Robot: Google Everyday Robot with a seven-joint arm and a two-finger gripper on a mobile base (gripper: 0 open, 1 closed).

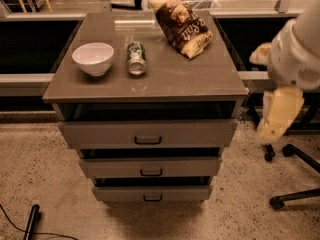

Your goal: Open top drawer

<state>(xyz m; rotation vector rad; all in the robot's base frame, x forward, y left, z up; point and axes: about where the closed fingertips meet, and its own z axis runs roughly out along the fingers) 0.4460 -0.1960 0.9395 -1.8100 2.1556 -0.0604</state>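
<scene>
The top drawer (100, 133) is the tallest, widest grey-brown front of the cabinet's three. It has a small black bracket handle (148, 140) at its centre. It stands pulled out a little, with a dark gap under the cabinet top. My gripper (260, 96) hangs to the right of the cabinet, level with the top drawer and apart from it. It is open, with one tan finger (279, 115) low, the other higher up, and nothing between them.
On the cabinet top (200, 79) sit a white bowl (93, 58), a can (135, 58) lying on its side and a brown snack bag (183, 27). Two narrower drawers (110, 167) sit below. Chair legs with castors (287, 174) stand at the right, and a cable (31, 224) lies at the bottom left.
</scene>
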